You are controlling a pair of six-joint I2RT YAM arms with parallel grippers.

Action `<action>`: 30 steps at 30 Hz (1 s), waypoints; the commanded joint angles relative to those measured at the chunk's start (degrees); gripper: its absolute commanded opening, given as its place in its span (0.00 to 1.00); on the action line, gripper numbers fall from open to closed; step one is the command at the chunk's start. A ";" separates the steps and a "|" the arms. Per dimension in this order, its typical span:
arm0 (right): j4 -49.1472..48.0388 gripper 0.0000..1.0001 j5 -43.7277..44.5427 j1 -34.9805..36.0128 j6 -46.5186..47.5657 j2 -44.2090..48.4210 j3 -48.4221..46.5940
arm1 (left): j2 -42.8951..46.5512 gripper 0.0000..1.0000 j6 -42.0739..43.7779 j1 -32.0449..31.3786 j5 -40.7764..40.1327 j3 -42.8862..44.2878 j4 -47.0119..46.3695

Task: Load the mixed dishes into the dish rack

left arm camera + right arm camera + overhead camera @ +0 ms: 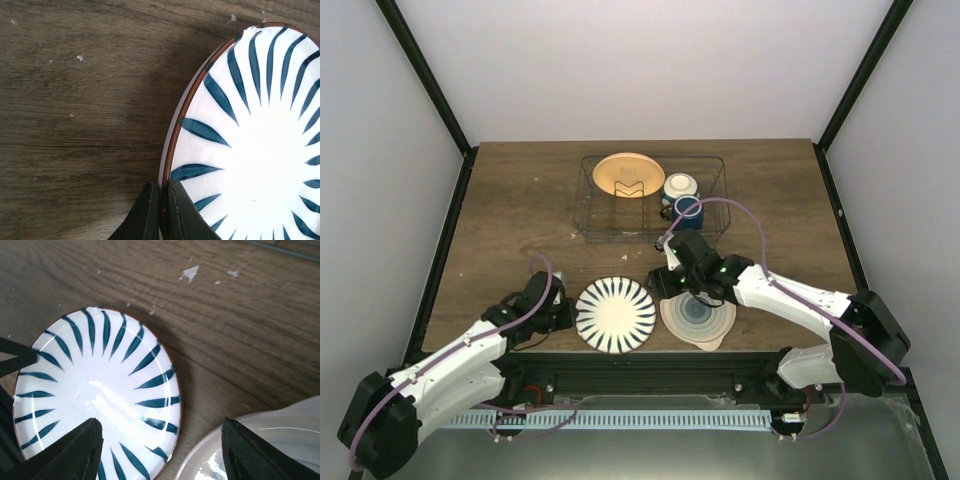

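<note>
The black-and-white striped plate [615,314] lies on the table near the front. My left gripper [567,318] is shut on its brown left rim [176,130], and both fingers [182,212] pinch that edge. The pale blue-ringed plate [698,318] lies to the right of it. My right gripper [667,287] hangs open above the gap between the two plates, one finger [75,450] over the striped plate [95,390] and the other over the pale plate [280,440]. It holds nothing. In the dish rack [610,236] stand the orange plate [628,175], the white bowl [680,185] and the blue mug [687,210].
The rack sits at the back middle of the wooden table [520,200]. Dark frame posts [450,130] run along both sides. Small white flecks [190,273] lie on the wood. The right arm's purple cable [750,215] loops over the rack's right end.
</note>
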State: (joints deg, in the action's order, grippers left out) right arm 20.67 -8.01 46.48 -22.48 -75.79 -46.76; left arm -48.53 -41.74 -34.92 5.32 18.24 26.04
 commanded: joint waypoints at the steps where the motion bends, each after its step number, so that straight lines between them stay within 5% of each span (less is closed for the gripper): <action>1: -4.34 0.67 -6.55 0.11 -1.12 -1.88 1.13 | 2.17 0.00 1.27 -0.32 2.14 3.16 -1.25; 30: -6.58 0.70 -8.30 -3.38 0.07 -4.58 3.77 | 6.86 0.00 -5.25 0.39 6.10 -0.19 -10.52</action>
State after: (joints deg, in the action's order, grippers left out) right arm 14.50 -15.90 44.64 -23.20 -81.47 -43.66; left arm -42.52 -44.38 -34.92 7.62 16.32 23.18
